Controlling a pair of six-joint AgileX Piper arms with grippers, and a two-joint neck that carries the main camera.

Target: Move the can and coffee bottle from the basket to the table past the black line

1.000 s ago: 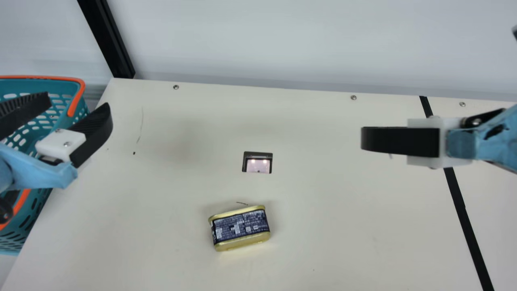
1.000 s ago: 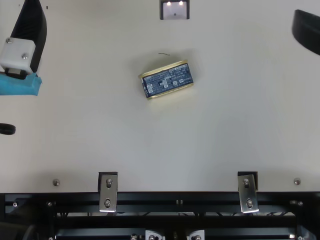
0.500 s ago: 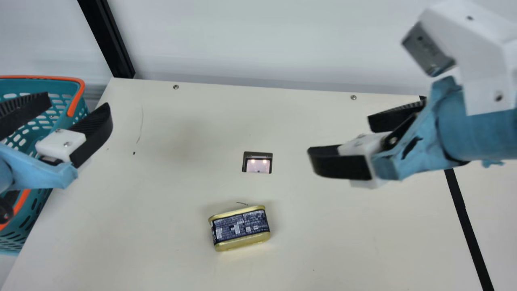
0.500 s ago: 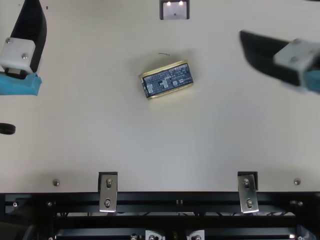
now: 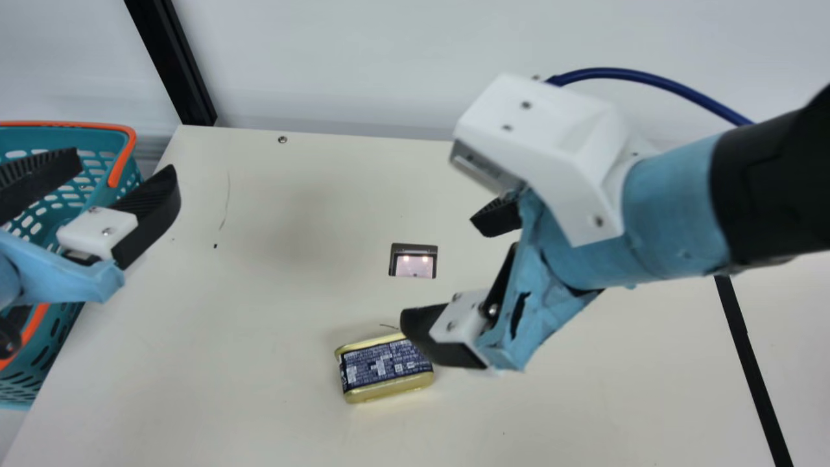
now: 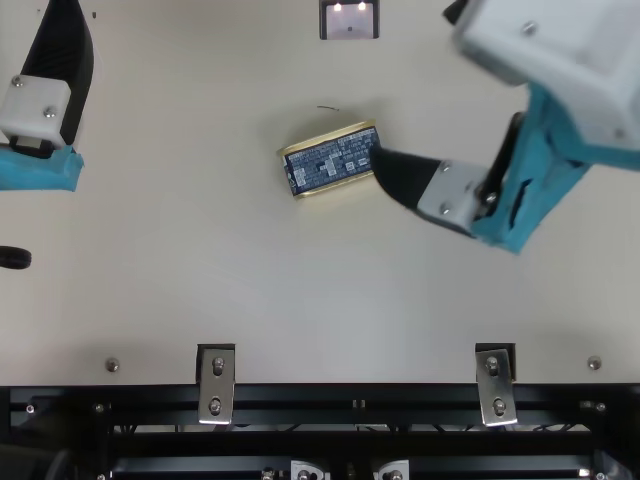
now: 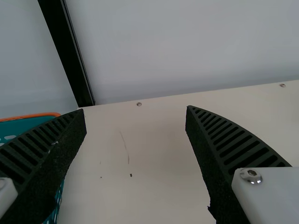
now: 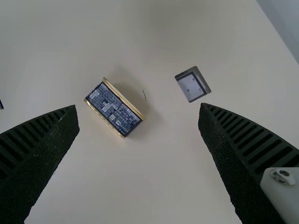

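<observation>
The gold-edged can with a dark label (image 5: 381,373) lies on the table in the main view, as does the can (image 6: 330,162) in the top view. My right gripper (image 5: 441,271) stands open above the table, one finger overlapping the can's right end in that view. In the right wrist view the can (image 8: 113,110) appears between the spread fingers of the right gripper (image 8: 138,107), ungripped. My left gripper (image 5: 124,166) is open beside and partly over the teal basket (image 5: 71,327); the left gripper (image 7: 135,111) holds nothing in its wrist view. The black line (image 5: 746,350) runs down the table's right side.
A small dark-framed inset (image 5: 414,261) is set in the table behind the can. Along the back rises a pale wall with a black post (image 5: 178,71) at left. Metal brackets (image 6: 215,385) line the front edge in the top view.
My right arm has swung in from the right, its open gripper moving left toward the can. The left arm, the can and the basket have stayed where they were.
</observation>
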